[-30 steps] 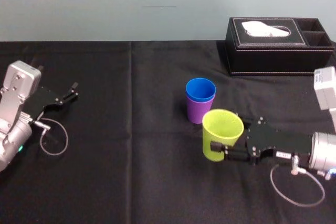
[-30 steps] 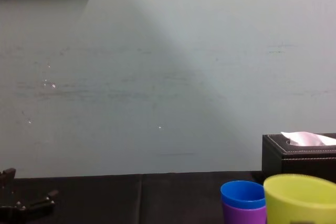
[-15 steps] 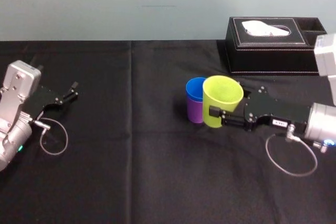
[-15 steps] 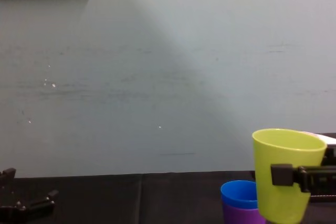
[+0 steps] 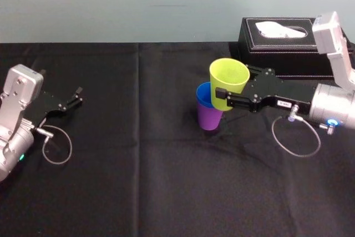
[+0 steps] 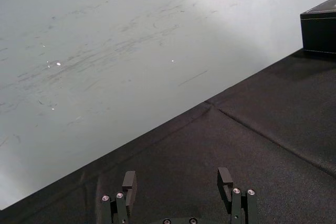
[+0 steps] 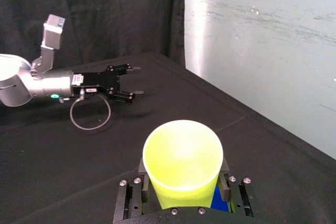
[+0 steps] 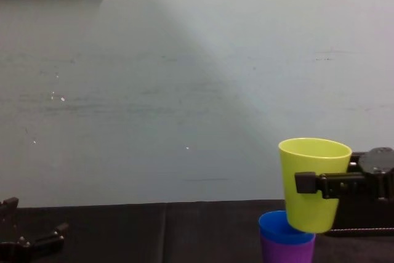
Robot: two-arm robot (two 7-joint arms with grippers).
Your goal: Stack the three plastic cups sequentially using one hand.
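Observation:
My right gripper (image 5: 224, 91) is shut on the yellow-green cup (image 5: 228, 82), holding it upright in the air, with a finger on each side of its wall. In the chest view the yellow-green cup (image 8: 313, 182) hangs just above and slightly right of the blue cup (image 8: 279, 228), which is nested in the purple cup (image 8: 287, 250). From the head the blue cup (image 5: 204, 95) and purple cup (image 5: 209, 117) stand at mid-table, partly covered by the lifted cup. In the right wrist view the yellow-green cup (image 7: 182, 166) sits between the fingers. My left gripper (image 5: 76, 95) rests open at the far left.
A black leather tissue box (image 5: 280, 48) stands at the back right, just behind my right arm. A loose cable loop (image 5: 295, 137) hangs from the right wrist. The black cloth covers the whole table (image 5: 138, 181), with free room in front and to the left.
My right gripper has lifted the yellow-green cup off the table and carried it back and left, from the front right of the blue-purple pair to just above it. The left arm stayed still.

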